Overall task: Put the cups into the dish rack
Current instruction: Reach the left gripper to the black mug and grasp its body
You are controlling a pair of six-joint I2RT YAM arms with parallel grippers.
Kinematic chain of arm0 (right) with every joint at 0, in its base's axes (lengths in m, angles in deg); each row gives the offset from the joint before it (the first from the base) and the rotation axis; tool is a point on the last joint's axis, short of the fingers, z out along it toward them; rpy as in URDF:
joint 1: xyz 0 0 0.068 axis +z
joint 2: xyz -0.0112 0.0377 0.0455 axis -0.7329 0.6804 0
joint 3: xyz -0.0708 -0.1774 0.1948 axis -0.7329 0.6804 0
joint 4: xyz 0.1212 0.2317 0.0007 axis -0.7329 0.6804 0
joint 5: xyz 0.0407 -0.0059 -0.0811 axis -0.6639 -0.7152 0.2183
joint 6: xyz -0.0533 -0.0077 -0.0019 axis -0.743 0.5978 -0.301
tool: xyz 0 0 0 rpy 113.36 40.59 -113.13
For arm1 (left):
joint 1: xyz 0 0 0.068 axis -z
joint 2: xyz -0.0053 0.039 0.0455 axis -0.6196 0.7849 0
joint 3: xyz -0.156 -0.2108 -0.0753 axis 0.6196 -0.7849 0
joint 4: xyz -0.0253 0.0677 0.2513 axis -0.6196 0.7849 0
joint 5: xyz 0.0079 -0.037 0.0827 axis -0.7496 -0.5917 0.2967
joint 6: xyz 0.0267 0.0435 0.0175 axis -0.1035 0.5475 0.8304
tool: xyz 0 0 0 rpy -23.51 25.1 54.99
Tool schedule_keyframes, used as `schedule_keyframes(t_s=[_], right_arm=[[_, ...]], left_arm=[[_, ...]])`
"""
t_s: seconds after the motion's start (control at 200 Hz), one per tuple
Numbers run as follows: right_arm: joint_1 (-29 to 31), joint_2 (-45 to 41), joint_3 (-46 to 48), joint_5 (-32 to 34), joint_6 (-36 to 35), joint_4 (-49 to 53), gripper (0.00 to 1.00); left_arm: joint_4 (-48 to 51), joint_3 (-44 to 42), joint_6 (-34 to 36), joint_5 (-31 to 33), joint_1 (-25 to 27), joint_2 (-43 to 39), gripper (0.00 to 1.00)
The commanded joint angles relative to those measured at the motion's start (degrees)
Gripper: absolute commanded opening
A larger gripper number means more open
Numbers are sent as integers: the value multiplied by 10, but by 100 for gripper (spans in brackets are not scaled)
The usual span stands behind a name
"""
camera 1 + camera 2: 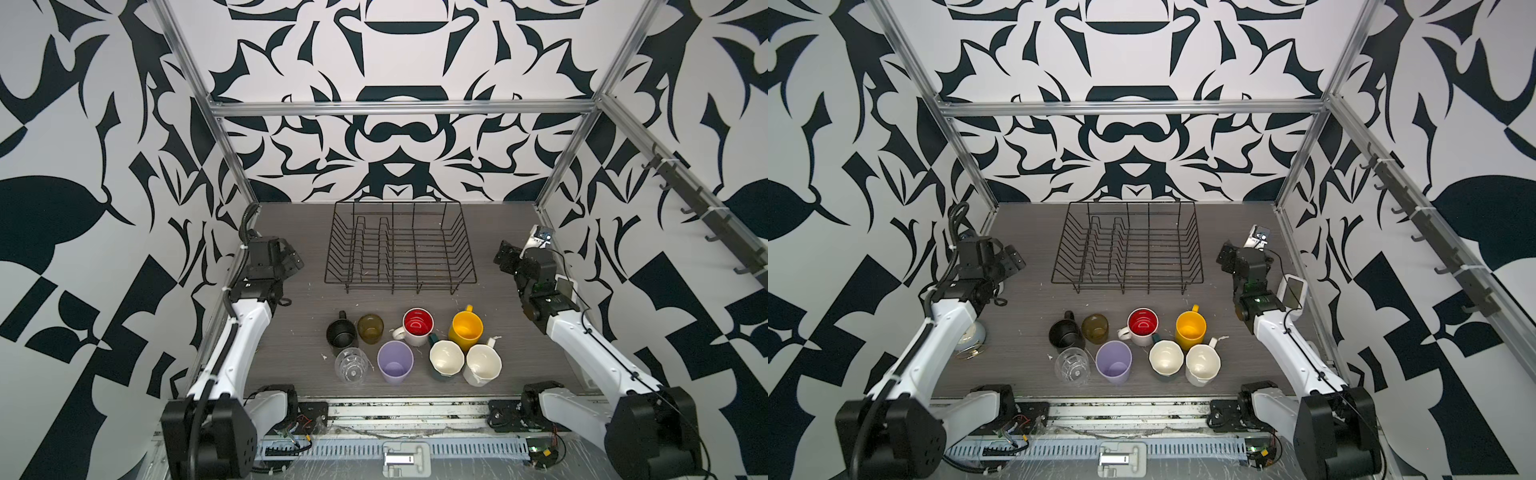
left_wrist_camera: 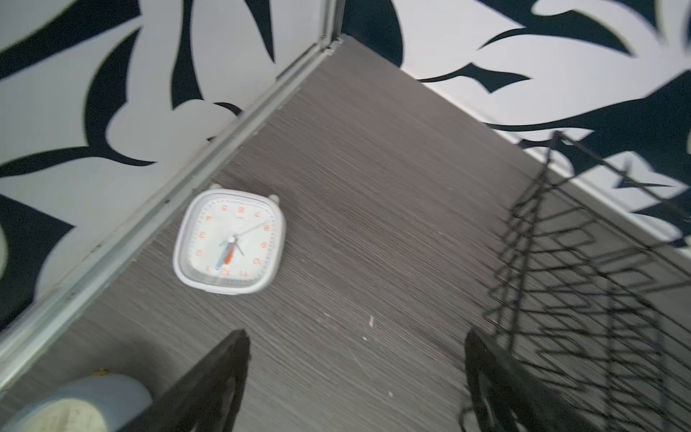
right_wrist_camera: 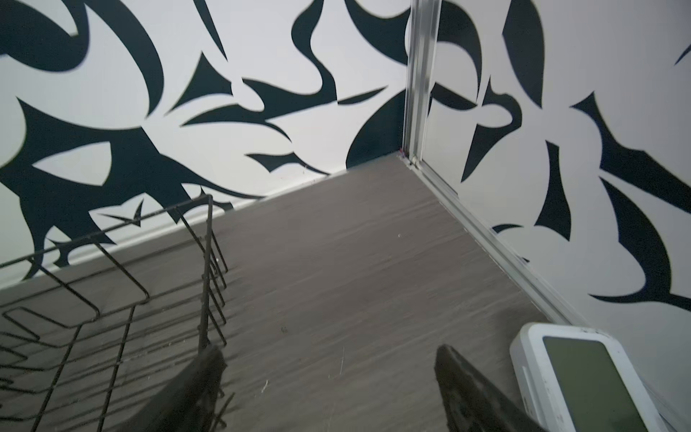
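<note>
rack: dish rack (image 1: 400, 281) at the back-centre of the table (image 1: 299, 316), empty, no cup in it in both top views.
cups loc: all 8 on the table in front of the rack, well apart from it, in 2 tight rows.
back row: black mug (image 1: 341, 334), amber glass (image 1: 370, 328), red-inside white mug (image 1: 418, 326), yellow mug (image 1: 466, 330).
front row: clear glass (image 1: 352, 365), lilac tumbler (image 1: 395, 362), cream-inside teal mug (image 1: 446, 359), white mug (image 1: 482, 365).
contents: cups look empty. Mugs, amber glass and tumbler are mouth-up. Can't tell which way up the clear glass is.
L grip: left gripper (image 2: 357, 336) has its fingers spread with nothing btwn, hanging beside the rack's left side, away from the cups.
R grip: right gripper (image 3: 329, 351) likewise released, holding nothing, beside the rack's right side.
progress: 0 loaded, by my read.
risk 1: cups are touching or nearly so (teal/white, black/amber), so a finger going down btwn them would prob shove or tip a neighbour.
risk 2: the glasses are smooth w/ no handle, so a pinch on the rim could slip.
risk 3: a cup set on the rack's prongs or wire floor may lean or topple.
risk 4: square clock (image 2: 229, 241), round clock (image 2: 74, 407) and screen unit (image 3: 583, 381) sit near the arms, and a wide swing could sweep them.
risk 5: both arms going for the mid cluster could clash.
</note>
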Motion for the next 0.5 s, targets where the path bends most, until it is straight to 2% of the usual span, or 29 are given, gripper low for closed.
schedule_keyframes(t_s=[0.0,0.23,0.25,0.495], right_arm=[[-2,16,-73,-31,-2,84,86],[-1,61,-118,-68,-2,132,82],[-1,63,-119,-69,0,132,82],[0,92,-142,-107,10,148,79]], left_arm=[[75,-7,-35,-129,-3,-52,90],[162,-20,-64,-268,-3,-109,86],[165,-26,-68,-276,-3,-116,82],[251,-57,-94,-359,-1,-160,67]])
